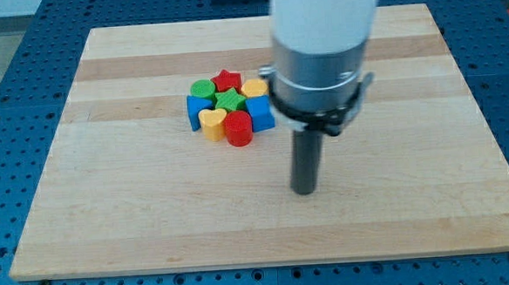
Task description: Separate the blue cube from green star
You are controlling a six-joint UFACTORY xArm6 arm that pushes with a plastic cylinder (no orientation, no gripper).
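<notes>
The blocks sit in one tight cluster left of the board's centre. The green star [230, 101] is in the middle of the cluster. The blue cube [260, 113] touches it on the lower right. My tip [303, 190] rests on the board below and to the right of the cluster, apart from every block, with a clear gap between it and the blue cube.
Around the star lie a red star [226, 80], a green round block [202, 88], a yellow block [253, 89], a second blue block [197, 110], a yellow heart [212, 123] and a red cylinder [239, 128]. The wooden board [397, 205] lies on a blue perforated table.
</notes>
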